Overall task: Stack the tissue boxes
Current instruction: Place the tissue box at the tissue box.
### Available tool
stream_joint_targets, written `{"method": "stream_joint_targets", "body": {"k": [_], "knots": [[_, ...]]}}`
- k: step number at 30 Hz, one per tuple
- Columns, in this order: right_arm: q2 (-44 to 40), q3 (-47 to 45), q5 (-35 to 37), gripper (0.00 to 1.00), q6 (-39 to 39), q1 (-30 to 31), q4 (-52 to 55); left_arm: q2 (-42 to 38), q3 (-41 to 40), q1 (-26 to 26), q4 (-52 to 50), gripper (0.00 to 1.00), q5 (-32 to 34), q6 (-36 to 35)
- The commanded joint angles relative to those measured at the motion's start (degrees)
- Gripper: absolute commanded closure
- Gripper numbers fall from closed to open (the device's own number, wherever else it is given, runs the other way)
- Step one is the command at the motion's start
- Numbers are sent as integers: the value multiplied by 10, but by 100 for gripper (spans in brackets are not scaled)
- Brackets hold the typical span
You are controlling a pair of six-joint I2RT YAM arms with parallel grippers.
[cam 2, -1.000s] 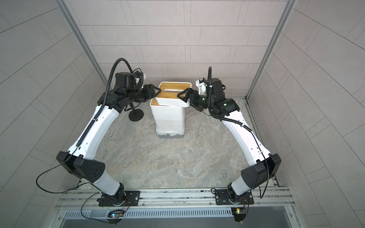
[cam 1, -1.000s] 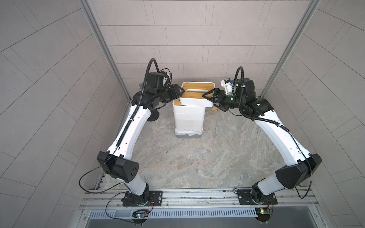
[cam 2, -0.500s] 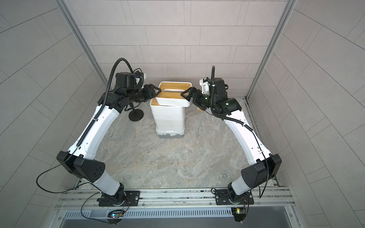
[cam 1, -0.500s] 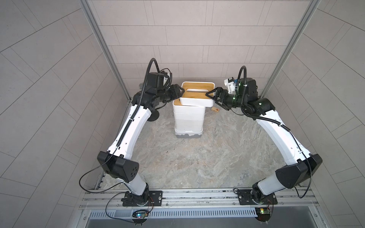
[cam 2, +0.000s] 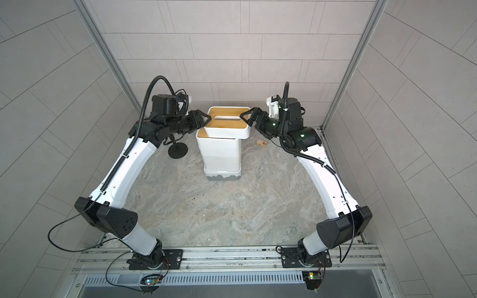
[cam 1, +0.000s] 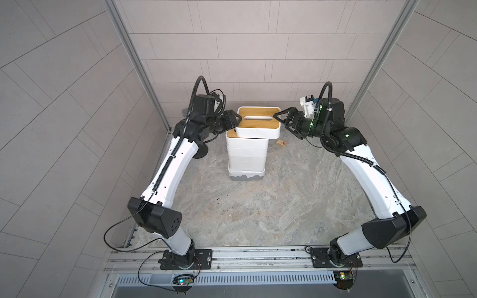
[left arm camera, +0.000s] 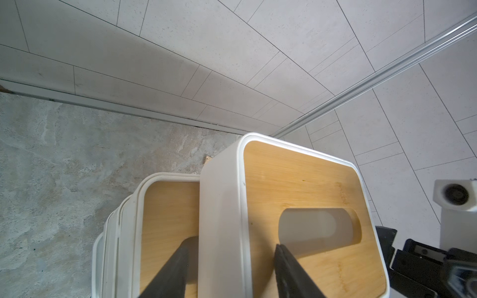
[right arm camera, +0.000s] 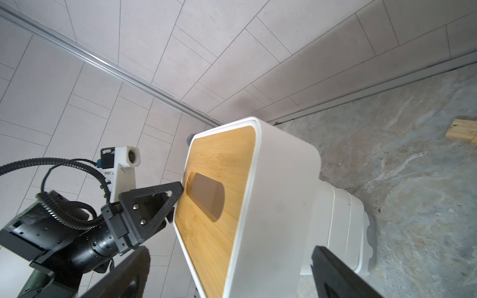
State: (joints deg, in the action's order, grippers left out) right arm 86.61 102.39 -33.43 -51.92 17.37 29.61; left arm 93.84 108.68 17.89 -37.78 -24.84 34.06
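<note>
Marbled tabletop (cam 1: 258, 211), tissue-box stack (cam 1: 246, 157), top box (cam 1: 258, 131) offset

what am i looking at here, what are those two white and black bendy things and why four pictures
Those are two robot arms on a rail, each ending in a two-fingered gripper. Two pictures look down from overhead, nearly alike; the other two come from cameras on the arms' wrists. On the grey marbled table stands a stack of white rounded tissue boxes, with a small wooden block and a black round-footed stand nearby. The left gripper is clamped on one end of the top bamboo-lidded white box, which overhangs the stack. The right gripper is open at its other end, holding nothing.
</note>
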Motion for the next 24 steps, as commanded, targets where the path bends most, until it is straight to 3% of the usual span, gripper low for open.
{"method": "stream_joint_targets", "body": {"k": [1,24], "knots": [[23,27,-21,1,-2,6,-12,13,10,5,-12,44,1,-1],[56,68,-40,1,8,33,-5,-17,-5,7,35,45,-10,28]]}}
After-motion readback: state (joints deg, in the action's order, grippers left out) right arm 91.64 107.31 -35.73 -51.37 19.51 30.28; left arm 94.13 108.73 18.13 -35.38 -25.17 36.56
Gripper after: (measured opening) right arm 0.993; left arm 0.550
